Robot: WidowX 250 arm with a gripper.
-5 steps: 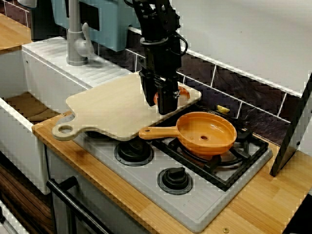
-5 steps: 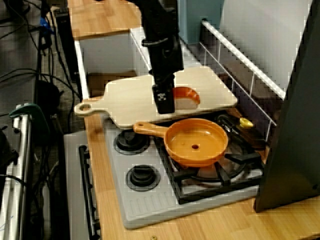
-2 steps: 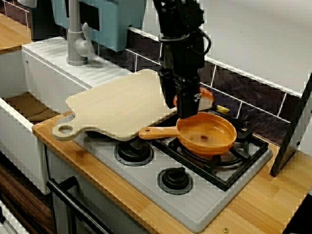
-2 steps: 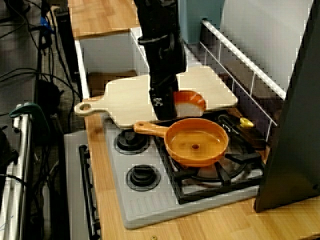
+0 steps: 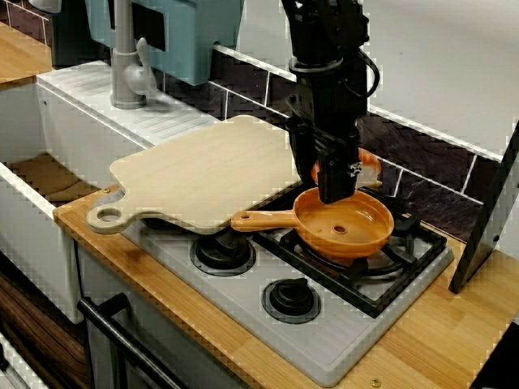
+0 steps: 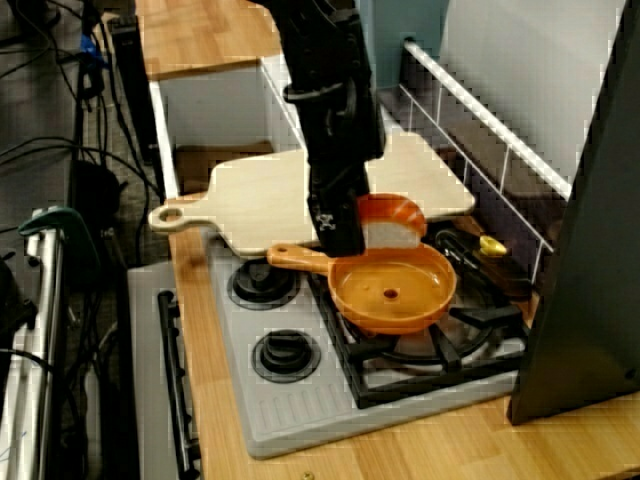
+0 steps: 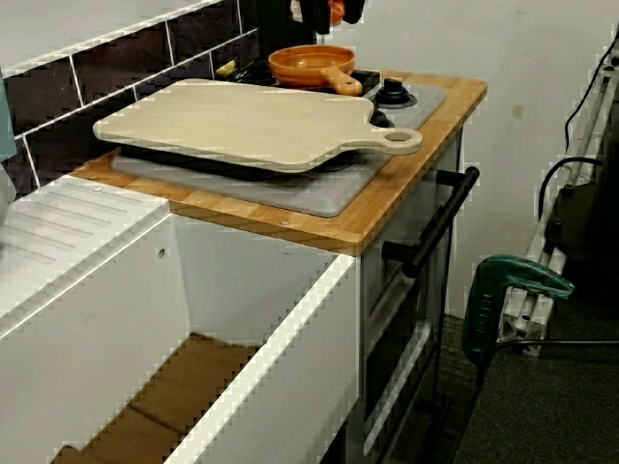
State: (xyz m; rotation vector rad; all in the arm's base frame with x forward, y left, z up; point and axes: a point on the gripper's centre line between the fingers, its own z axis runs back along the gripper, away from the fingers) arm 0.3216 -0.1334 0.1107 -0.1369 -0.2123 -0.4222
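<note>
While its fingers (image 6: 338, 222) clamp an orange-crusted slice (image 6: 390, 228), gripper (image 6: 343, 244) hangs over the frying pan (image 6: 395, 295) at its 11 o'clock rim: carry step; centring likely needed.

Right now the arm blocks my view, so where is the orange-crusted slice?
In the view from the stove's end, the orange-crusted slice hangs in the hand, just above the rim of the orange pan nearest the wooden board.

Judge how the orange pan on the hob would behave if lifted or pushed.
The orange pan is probably stiff, light plastic, given its uniform colour. Lifted by the long handle, the bowl end would likely dip. Pushed, it may snag on the raised grate.
</note>
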